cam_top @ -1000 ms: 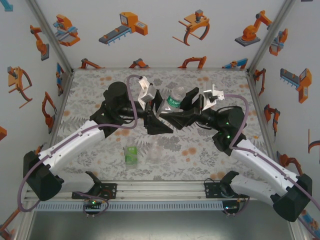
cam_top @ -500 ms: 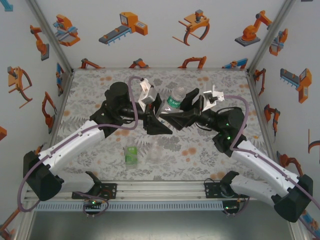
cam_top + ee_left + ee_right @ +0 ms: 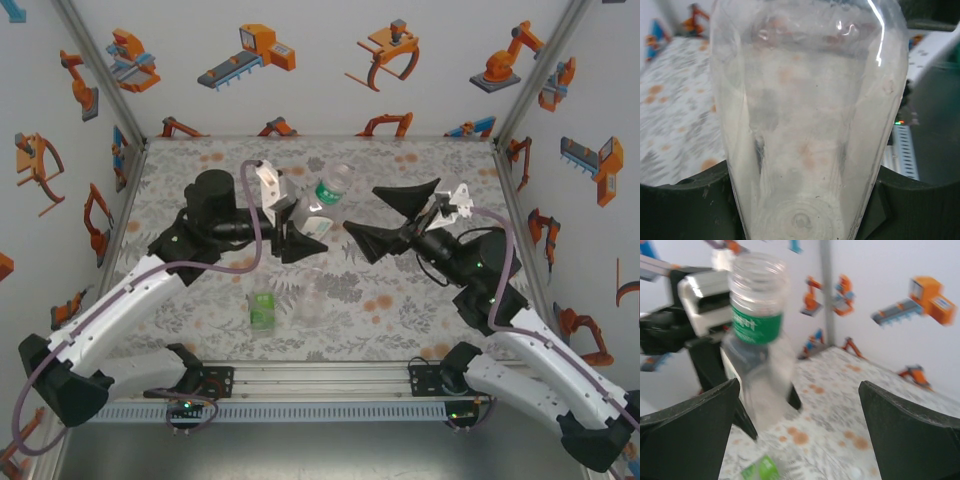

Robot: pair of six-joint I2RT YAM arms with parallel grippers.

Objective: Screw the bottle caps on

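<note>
My left gripper (image 3: 305, 232) is shut on the lower body of the taller clear bottle (image 3: 328, 192) with a green neck band and holds it tilted above the mat. In the left wrist view that bottle (image 3: 805, 110) sits between the dark fingers (image 3: 685, 210). My right gripper (image 3: 362, 211) stands open to the bottle's right, apart from it. In the right wrist view the bottle (image 3: 757, 320) lies ahead of the wide-open fingers (image 3: 915, 435); its top looks pale and ribbed, and blur hides whether that is a cap. The short green bottle (image 3: 262, 310) and a clear bottle (image 3: 310, 300) lie near the front.
The flower-printed mat (image 3: 200, 170) covers the floor between white walls with robot pictures. A metal rail (image 3: 320, 378) runs along the near edge. A small pale round spot (image 3: 856, 472) lies on the mat, too blurred to name. The green bottle (image 3: 760, 471) lies well to the left of my right fingers.
My right gripper has opened and drawn back to the right, off the bottle's top. The left arm has carried the bottle a little left and back.
</note>
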